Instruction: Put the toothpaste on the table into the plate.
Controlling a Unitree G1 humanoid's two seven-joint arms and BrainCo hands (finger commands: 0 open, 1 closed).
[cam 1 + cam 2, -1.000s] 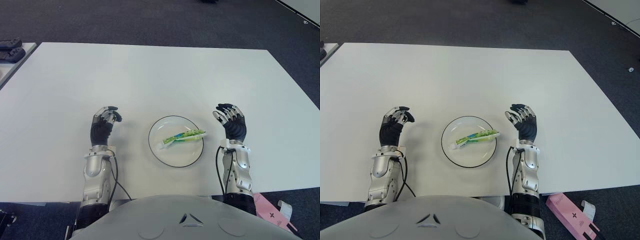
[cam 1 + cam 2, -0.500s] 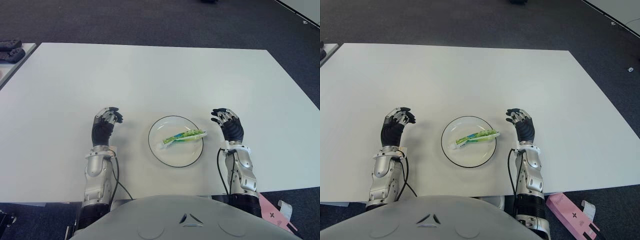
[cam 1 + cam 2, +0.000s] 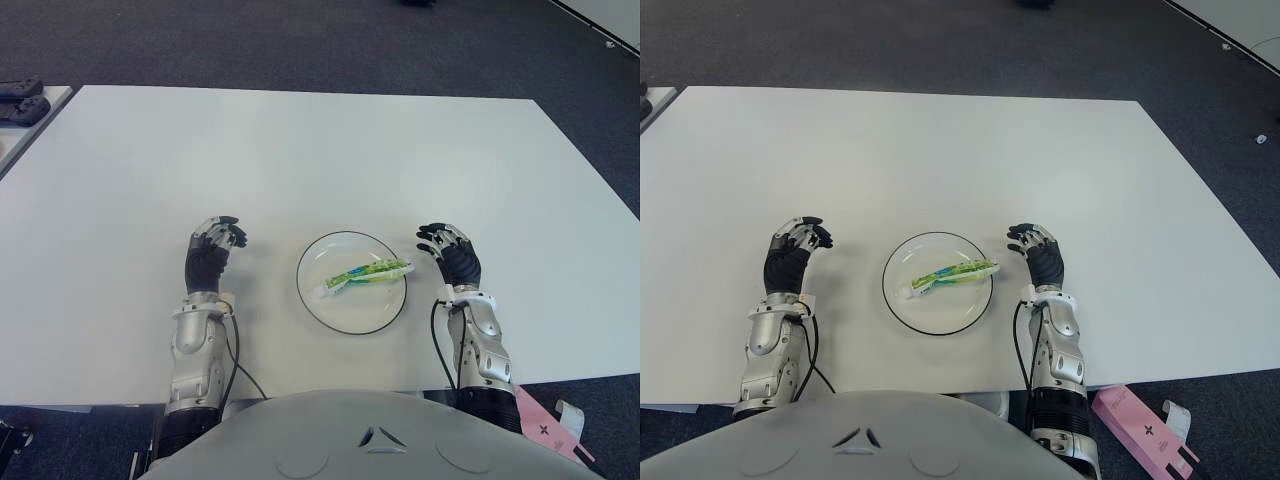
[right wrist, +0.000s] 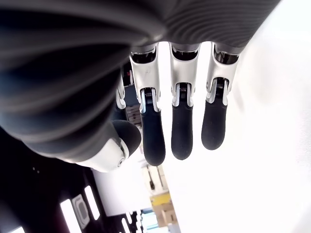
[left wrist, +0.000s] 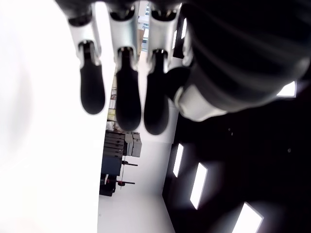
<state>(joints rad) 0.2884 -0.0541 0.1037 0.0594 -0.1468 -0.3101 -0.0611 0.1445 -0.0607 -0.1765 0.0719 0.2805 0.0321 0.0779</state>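
Note:
A green and white toothpaste tube [image 3: 365, 273] lies slantwise inside a white plate with a dark rim [image 3: 322, 300], near the front middle of the white table [image 3: 320, 160]. My right hand [image 3: 449, 255] is just right of the plate, apart from it, its fingers [image 4: 180, 126] relaxed and holding nothing. Left of the plate, my left hand [image 3: 212, 250] shows with its fingers [image 5: 126, 92] loosely bent and empty.
A pink box [image 3: 1140, 432] lies on the floor below the table's front right corner. Dark controllers [image 3: 20, 98] sit on a side table at the far left. Dark carpet surrounds the table.
My right hand has lowered, its fingers curling slightly. The left hand has dropped a little. The toothpaste stays in the plate.

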